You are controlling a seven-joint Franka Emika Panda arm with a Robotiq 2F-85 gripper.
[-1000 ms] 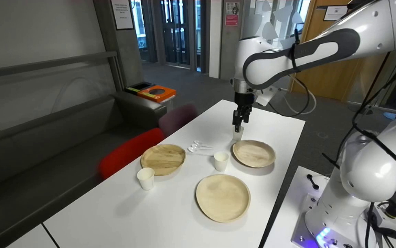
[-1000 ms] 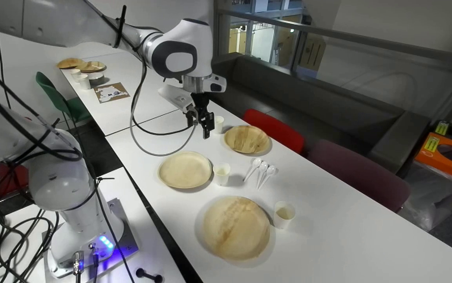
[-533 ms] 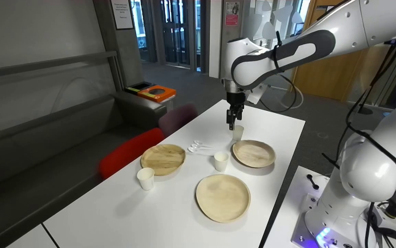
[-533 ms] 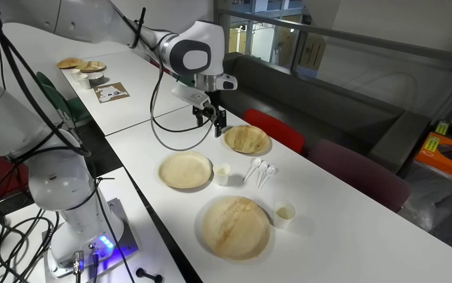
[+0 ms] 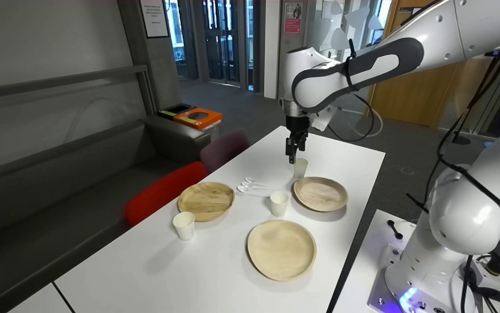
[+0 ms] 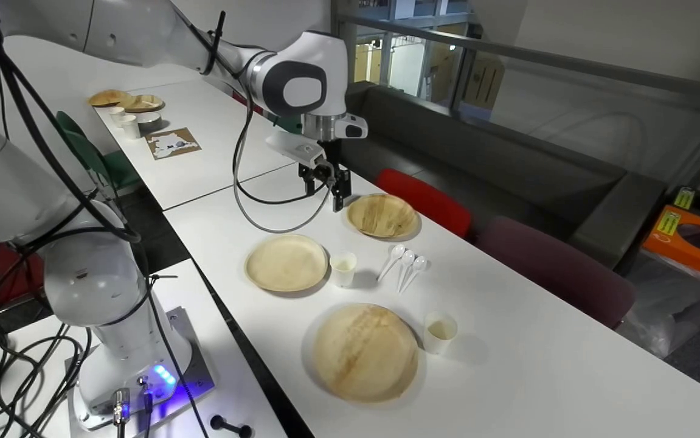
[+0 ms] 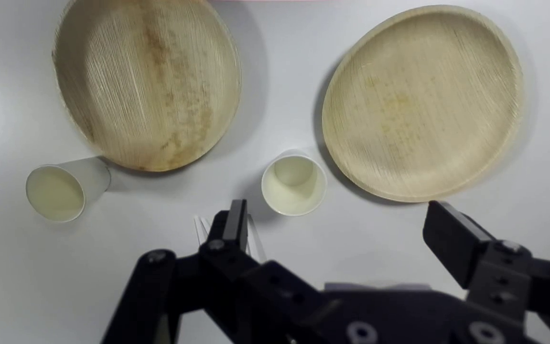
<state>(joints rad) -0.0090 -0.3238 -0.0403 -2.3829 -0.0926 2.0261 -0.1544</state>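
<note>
Evidently this was an aligning stage, with the claw (image 7: 337,215) hovering and nothing held. In the wrist view its fingers (image 7: 234,225) stood wide apart, bare table (image 7: 375,243) showing between them. The nearest cup (image 7: 294,184) stood just ahead of that gap, left of its middle; it was upright, mouth up, its long axis vertical. Spoons (image 7: 256,237) lay partly hidden behind the left-hand finger, their handles pointing forward, away from the claw. A stained plate (image 7: 148,91) lay ahead and to the left, a plainer plate (image 7: 423,105) ahead and to the right, and a second cup (image 7: 55,193) well off to the left.

In an exterior view, a striped plate (image 6: 382,216) showed just past the claw. The spoons numbered three there, flat and side by side, bowls toward the side where a red chair (image 6: 429,198) stood, their long axes running across the table.

In an exterior view, a third cup (image 5: 184,225) stood upright near the striped plate, well apart from the claw.

Gripping the nearest cup would, by the look of it, have called for a shift forward and left, then a straight descent with a finger on either side; the spoons would have needed little turning but a very low approach.
</note>
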